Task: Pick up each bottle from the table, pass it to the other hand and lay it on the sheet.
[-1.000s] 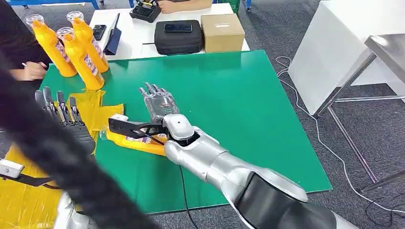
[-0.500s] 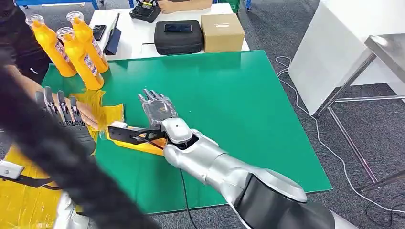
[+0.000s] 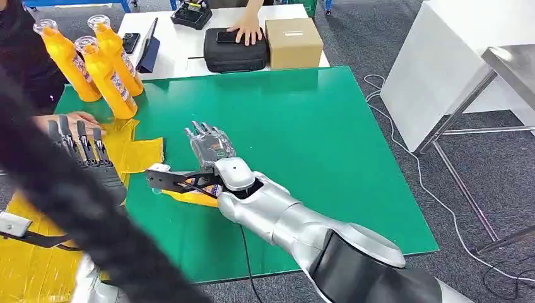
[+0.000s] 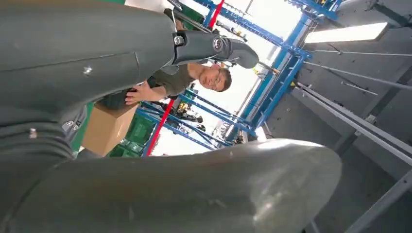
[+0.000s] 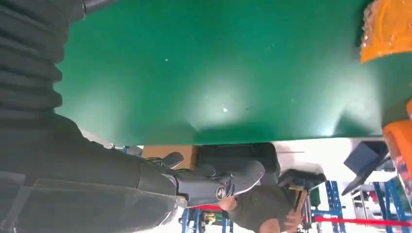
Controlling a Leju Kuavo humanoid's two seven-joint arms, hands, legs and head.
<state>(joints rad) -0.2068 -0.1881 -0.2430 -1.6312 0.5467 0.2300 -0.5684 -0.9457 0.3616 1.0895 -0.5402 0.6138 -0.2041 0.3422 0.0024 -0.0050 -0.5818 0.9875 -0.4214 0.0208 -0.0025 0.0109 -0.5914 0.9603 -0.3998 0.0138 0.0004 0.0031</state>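
A: Where do the bottles stand?

B: Three bottles [image 3: 104, 63] are upright at the upper left of the head frame, on the far corner of the green desk [image 3: 315, 126]. A fourth bottle [image 3: 189, 194] lies on its side near the middle left, mostly hidden under the right wrist, close to the sheet [image 3: 135, 151].

A: And the hands?

B: The right robot hand [image 3: 211, 148] is flat, fingers stretched forward and apart, holding nothing. It hovers over the bare green just beyond the lying bottle. The left robot hand [image 3: 82, 148] is raised at the left edge, fingers pointing up and spread, also holding nothing.

A: What could go wrong?

B: My guess: the right forearm and its wrist bracket sit right over the lying bottle. A sweep could nudge it so it rolls across the desk.

A: Anything else?

B: A person's hand [image 3: 72, 120] rests at the sheet, just behind the left robot hand. If that arm reaches for the standing bottles, it might bump the person. Those bottles are tall and crowded together, so a wide grasp at one could topple its neighbours.

A: The sheet itself?

B: Crumpled, so a laid bottle might roll.
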